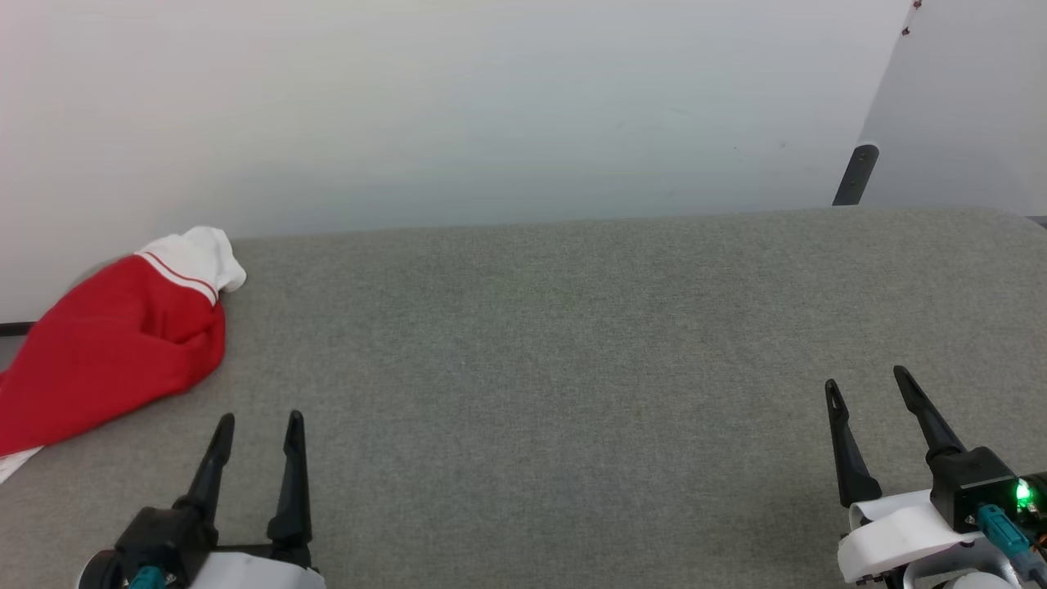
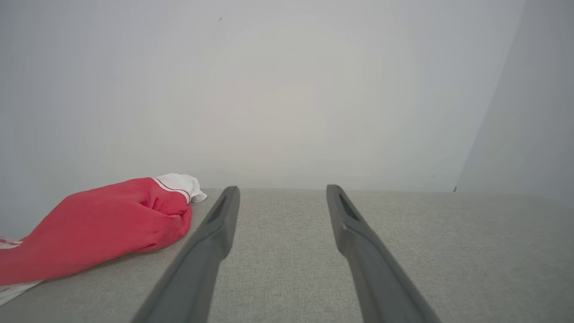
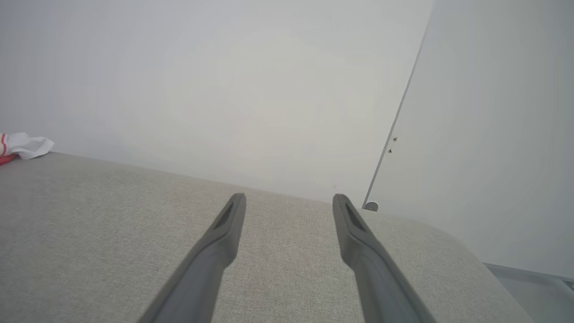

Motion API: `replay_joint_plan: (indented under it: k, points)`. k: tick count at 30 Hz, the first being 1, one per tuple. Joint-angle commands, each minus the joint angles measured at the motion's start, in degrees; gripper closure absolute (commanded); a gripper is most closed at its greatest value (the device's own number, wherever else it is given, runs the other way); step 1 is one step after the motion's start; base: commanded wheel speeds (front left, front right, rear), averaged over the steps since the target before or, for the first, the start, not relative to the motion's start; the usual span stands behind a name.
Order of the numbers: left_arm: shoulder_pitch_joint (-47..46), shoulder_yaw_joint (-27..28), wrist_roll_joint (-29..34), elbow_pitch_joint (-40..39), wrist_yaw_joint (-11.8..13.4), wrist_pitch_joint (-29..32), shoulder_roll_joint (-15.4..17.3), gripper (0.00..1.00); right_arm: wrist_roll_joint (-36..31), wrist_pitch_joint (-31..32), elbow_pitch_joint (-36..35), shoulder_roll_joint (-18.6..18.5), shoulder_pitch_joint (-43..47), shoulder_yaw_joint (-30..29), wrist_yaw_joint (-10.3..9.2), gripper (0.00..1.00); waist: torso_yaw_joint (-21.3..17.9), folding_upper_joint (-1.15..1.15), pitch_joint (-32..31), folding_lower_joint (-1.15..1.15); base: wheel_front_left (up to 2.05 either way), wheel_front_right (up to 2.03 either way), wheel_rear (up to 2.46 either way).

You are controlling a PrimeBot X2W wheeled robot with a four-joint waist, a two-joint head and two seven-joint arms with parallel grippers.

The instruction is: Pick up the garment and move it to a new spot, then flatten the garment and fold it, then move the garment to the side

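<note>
The garment (image 1: 114,348) lies bunched at the far left of the grey fabric surface (image 1: 572,368), red with a white sleeve end and thin red stripes toward the wall. In the left wrist view the garment (image 2: 103,224) sits left of my fingers, apart from them. A white scrap of the garment (image 3: 24,146) peeks in at the right wrist view's left edge. My left gripper (image 1: 258,421) stands open at the lower left, just right of and below the garment, holding nothing. At the lower right my right gripper (image 1: 867,378) is open and empty, far from the garment.
A pale wall (image 1: 491,106) runs behind the surface. A white panel with a dark foot (image 1: 855,176) stands at the back right corner. The surface's rounded right end (image 3: 471,255) drops off to the floor.
</note>
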Motion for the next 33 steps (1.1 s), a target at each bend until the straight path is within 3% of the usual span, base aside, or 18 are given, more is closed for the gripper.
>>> replay_joint_plan:
  k: [1,20,33]
  points:
    - [0.40,0.20,1.07,-0.16,-0.31,-0.30,-0.03,0.00,-1.02,-0.33,-0.29,-0.24,0.16,0.12,0.03,0.00,-0.01,0.00,0.00,0.00,0.00,0.00,0.00]
    - [-0.12,1.41,0.27,2.32,-2.66,-0.20,-1.12,0.00,-1.32,-0.31,-1.32,-0.06,0.94,-0.94,0.02,0.00,0.57,0.00,-0.19,0.00,0.00,0.00,0.00]
    - [0.03,3.42,0.00,4.07,-1.25,0.09,0.44,0.00,-0.18,-0.22,-0.57,-0.44,1.42,0.24,0.02,0.00,9.57,0.00,-2.83,0.00,0.00,0.00,0.00]
